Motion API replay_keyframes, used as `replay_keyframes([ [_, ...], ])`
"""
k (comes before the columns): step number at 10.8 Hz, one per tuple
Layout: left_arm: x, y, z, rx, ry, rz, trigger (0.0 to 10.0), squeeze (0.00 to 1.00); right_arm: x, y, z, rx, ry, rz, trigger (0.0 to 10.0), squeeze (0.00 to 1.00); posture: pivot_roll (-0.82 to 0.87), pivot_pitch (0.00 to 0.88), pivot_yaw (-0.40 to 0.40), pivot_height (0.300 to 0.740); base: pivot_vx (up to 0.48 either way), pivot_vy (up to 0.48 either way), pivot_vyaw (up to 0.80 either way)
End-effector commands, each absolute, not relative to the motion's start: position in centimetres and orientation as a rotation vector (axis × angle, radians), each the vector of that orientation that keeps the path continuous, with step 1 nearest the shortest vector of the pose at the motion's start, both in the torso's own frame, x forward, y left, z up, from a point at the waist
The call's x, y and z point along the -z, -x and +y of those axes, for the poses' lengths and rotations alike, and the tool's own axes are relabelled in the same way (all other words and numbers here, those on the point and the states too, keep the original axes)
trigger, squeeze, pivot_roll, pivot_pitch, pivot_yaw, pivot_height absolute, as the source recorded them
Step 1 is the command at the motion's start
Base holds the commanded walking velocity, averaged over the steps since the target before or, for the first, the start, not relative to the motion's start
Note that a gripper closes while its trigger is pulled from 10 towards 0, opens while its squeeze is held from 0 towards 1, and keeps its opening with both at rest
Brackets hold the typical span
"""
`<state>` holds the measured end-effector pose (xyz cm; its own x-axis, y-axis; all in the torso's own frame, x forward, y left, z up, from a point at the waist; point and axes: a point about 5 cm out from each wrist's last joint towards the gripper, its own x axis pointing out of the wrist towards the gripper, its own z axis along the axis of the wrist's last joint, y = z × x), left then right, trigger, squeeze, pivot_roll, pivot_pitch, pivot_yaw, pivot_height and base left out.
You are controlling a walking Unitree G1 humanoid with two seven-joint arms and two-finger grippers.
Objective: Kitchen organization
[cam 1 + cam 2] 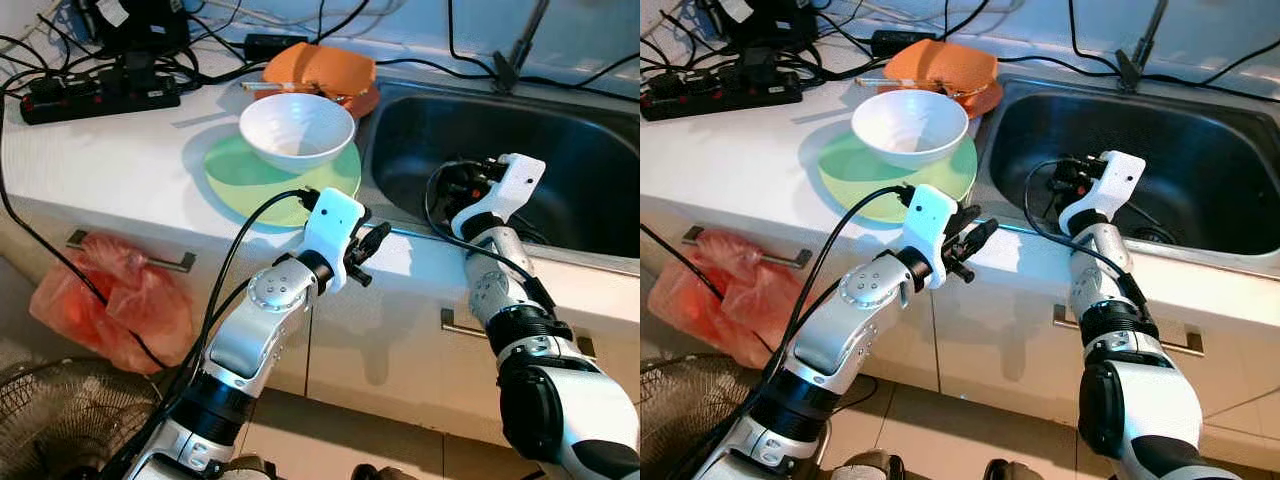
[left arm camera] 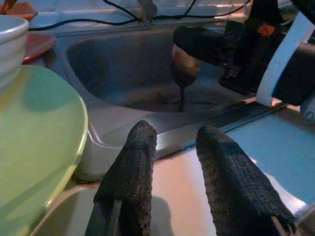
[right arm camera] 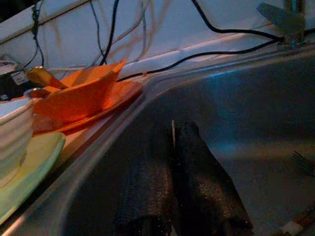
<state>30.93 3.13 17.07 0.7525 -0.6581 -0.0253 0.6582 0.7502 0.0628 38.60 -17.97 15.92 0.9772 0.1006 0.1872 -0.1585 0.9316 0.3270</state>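
White bowl and green plate run off frame.

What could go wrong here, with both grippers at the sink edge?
The green plate rests on the counter near the sink; the open left gripper beside it could nudge it and tip the white bowl. The right gripper, shut on a thin utensil inside the sink, might lose that slim handle.

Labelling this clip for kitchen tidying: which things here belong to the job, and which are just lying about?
Job: white bowl, green plate, orange plate, sink.
Lying about: power strip, red plastic bag, fan.
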Motion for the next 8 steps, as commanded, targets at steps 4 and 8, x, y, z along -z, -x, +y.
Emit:
replay_keyframes([
  [4, -17.17, -30.62, 2.95, 0.724, -0.067, 0.0, 10.0, 0.0, -15.08, -38.52, -17.36, -0.156, -0.337, -0.133, 10.0, 0.98, 0.21, 0.102, -0.043, 0.74, 0.0, 0.0, 0.0],
  [8, -17.1, -30.65, 2.94, 0.718, -0.066, 0.001, 10.0, 0.0, -15.64, -38.68, -17.32, -0.159, -0.337, -0.155, 10.0, 0.0, 0.21, 0.106, -0.043, 0.74, 0.0, 0.0, 0.0],
])
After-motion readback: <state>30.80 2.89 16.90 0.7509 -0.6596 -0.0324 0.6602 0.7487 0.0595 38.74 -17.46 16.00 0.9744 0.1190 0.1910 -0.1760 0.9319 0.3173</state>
